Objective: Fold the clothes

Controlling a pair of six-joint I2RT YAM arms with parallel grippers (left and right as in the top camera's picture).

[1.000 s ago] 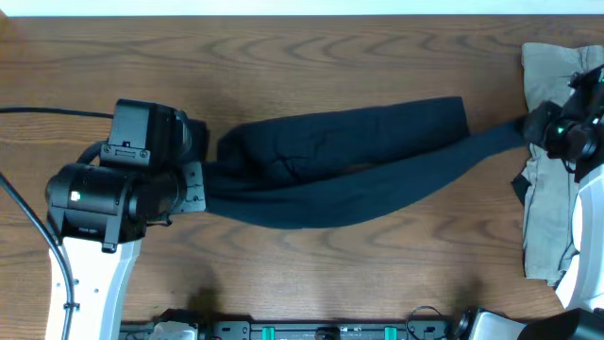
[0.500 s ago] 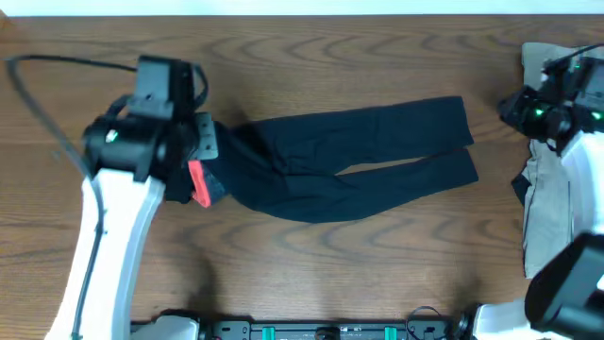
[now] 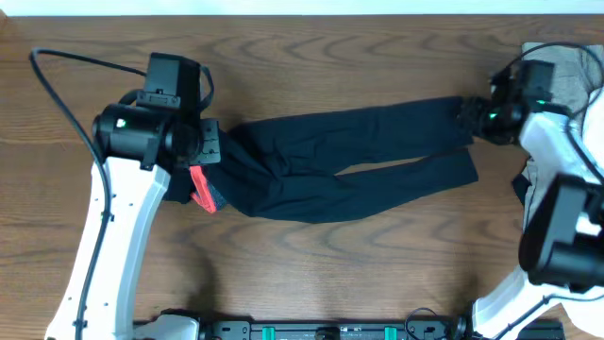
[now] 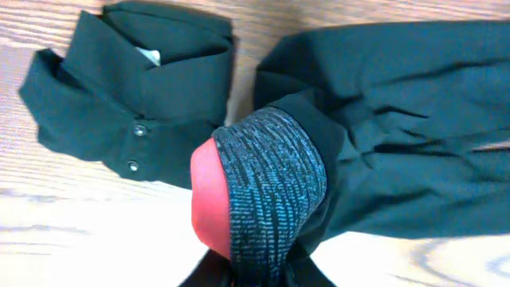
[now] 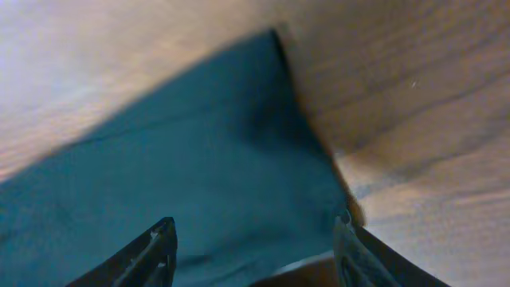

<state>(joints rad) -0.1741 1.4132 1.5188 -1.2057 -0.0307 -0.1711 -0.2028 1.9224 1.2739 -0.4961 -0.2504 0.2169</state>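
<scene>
Left arm reaches in from the side, left gripper (image 3: 206, 149) pointing down and pinching the pants (image 3: 349, 156) by the grey-red waistband (image 4: 275, 187). Right gripper (image 5: 251, 239) hangs spread wide just over a leg end. Wood table (image 3: 330, 57) underneath, khaki cloth (image 3: 559, 59) behind the right gripper.

**Hidden, cropped and blurred parts**

In the overhead view, the waistband (image 3: 203, 189) of the pants (image 3: 349, 161) is partly covered by the left arm (image 3: 142, 132). The fingers of the left gripper (image 3: 206, 156) cannot be made out there. The khaki cloth (image 3: 576, 59) at 3 o'clock is cropped by the edge and overlapped by the right arm (image 3: 566, 236). In the left wrist view the waistband is cut off at 6 o'clock, so any grip cannot be judged. The right wrist view is blurred; of the right gripper (image 5: 255, 247) only the fingertips (image 5: 155, 247) are shown.
</scene>
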